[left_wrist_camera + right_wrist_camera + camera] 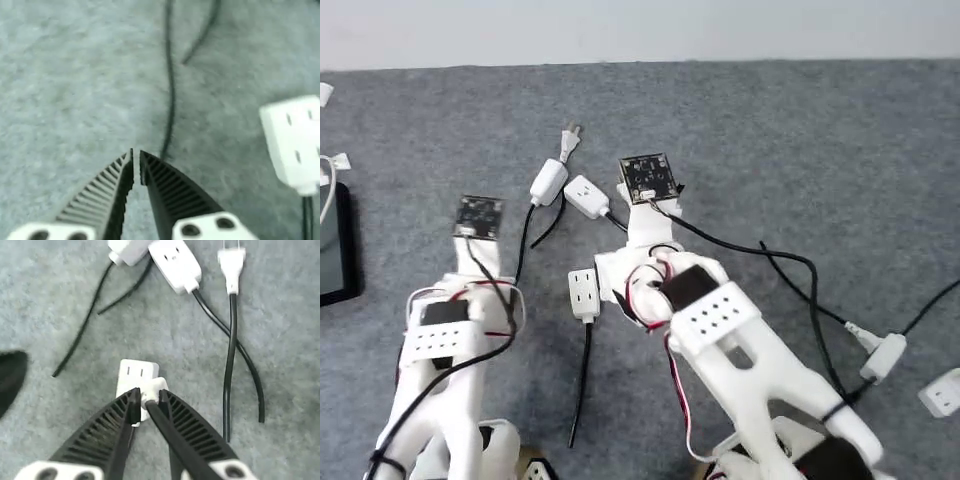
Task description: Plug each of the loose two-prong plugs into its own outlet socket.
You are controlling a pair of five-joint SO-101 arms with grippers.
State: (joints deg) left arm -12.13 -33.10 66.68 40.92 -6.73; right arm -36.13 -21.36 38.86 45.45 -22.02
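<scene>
My right gripper [148, 396] is shut on a small white plug [154, 386] that sits against the near end of a white outlet socket [136, 372]; its prongs are hidden. The same socket [583, 293] lies between the two arms, its black cord running toward the front edge. Farther off lie a second socket [175, 262] [586, 195], a loose two-prong plug [231, 261] [569, 140] and a white plug body [548, 182]. My left gripper [136, 155] is shut on nothing just above the grey carpet, with a socket [295, 145] off to one side.
Black cords [232, 340] cross the carpet around the sockets. Another plug [880, 355] and socket [942, 392] lie at the right edge. A dark tablet-like object [332, 245] sits at the left edge. A thin black cord [170, 75] runs ahead of the left gripper.
</scene>
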